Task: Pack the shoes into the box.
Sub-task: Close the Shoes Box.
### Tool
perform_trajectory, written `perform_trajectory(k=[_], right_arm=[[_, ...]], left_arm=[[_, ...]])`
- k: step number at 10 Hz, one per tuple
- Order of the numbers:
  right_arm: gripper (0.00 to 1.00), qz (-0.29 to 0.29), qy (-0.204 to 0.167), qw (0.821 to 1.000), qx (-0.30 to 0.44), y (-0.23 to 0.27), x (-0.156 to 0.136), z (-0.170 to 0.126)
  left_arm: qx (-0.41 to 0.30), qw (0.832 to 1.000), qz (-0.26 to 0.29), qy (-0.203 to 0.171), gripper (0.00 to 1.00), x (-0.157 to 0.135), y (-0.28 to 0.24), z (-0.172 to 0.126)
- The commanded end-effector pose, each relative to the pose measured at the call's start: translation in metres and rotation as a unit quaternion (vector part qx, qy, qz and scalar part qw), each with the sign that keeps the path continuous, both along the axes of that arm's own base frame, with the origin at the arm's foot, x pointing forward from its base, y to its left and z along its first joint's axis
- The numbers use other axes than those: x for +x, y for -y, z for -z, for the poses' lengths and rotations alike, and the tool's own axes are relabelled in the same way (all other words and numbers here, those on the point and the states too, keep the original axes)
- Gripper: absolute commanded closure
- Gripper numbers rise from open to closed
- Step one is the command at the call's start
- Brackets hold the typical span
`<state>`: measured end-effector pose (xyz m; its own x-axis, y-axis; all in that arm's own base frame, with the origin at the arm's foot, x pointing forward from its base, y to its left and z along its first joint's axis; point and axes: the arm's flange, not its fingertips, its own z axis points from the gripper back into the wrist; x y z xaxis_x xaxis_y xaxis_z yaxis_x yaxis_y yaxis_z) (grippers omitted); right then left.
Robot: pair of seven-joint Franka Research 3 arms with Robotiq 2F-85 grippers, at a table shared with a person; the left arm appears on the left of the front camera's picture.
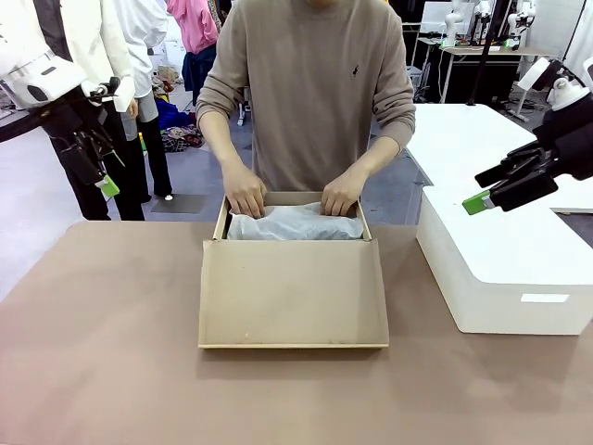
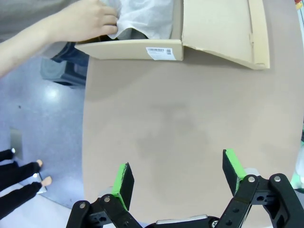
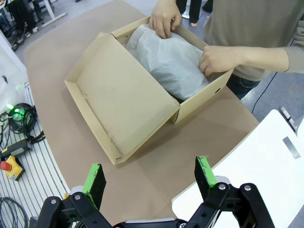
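Plain brown cardboard shoebox (image 1: pixel 293 292) mid brown table (image 1: pixel 111 352), flap lid open toward robot, person's hands (image 1: pixel 246 197) on white tissue paper (image 1: pixel 295 224) inside; left gripper (image 2: pixel 178 171) and right gripper (image 3: pixel 149 178) both wide open, empty, raised at either side.

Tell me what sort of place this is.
Probably a robot lab or test workspace: an emergency-stop button and coiled cables lie beside the table, and the left gripper and right gripper hang open near a person's cardboard box.

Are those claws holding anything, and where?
Nothing. The left gripper and right gripper are open and empty; the person's hands touch tissue paper in the box.
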<state>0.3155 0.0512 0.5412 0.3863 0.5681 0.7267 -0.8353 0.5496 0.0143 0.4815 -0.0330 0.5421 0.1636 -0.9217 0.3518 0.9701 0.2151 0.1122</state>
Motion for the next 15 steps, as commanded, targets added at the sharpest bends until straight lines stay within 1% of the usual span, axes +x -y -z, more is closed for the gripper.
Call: perform_trajectory(k=[1, 7, 8, 10, 11, 12, 15], right_arm=[[0.00, -0.007, 0.003, 1.000, 0.009, -0.0005, 0.0020, 0.0001], [0.00, -0.007, 0.003, 1.000, 0.009, -0.0005, 0.0020, 0.0001], [0.00, -0.007, 0.003, 1.000, 0.009, -0.0005, 0.0020, 0.0001], [0.00, -0.007, 0.003, 1.000, 0.009, -0.0005, 0.0020, 0.0001], [0.00, -0.007, 0.003, 1.000, 0.009, -0.0005, 0.0020, 0.0001], [0.00, -0.007, 0.003, 1.000, 0.009, -0.0005, 0.0020, 0.0001], [0.00, -0.007, 0.003, 1.000, 0.009, -0.0005, 0.0020, 0.0001]], left_arm=[[0.002, 1.000, -0.009, -0.001, 0.02, -0.0011, -0.0010, -0.0019], [0.002, 1.000, -0.009, -0.001, 0.02, -0.0011, -0.0010, -0.0019], [0.000, 1.000, 0.000, 0.000, 0.02, 0.0000, 0.0000, 0.0000], [0.000, 1.000, 0.000, 0.000, 0.02, 0.0000, 0.0002, 0.0000], [0.002, 1.000, 0.002, 0.007, 0.02, -0.0009, -0.0013, -0.0013], [0.001, 1.000, -0.001, 0.012, 0.15, -0.0011, -0.0016, -0.0024], [-0.003, 1.000, -0.008, 0.020, 0.74, -0.0002, 0.0002, -0.0076]])
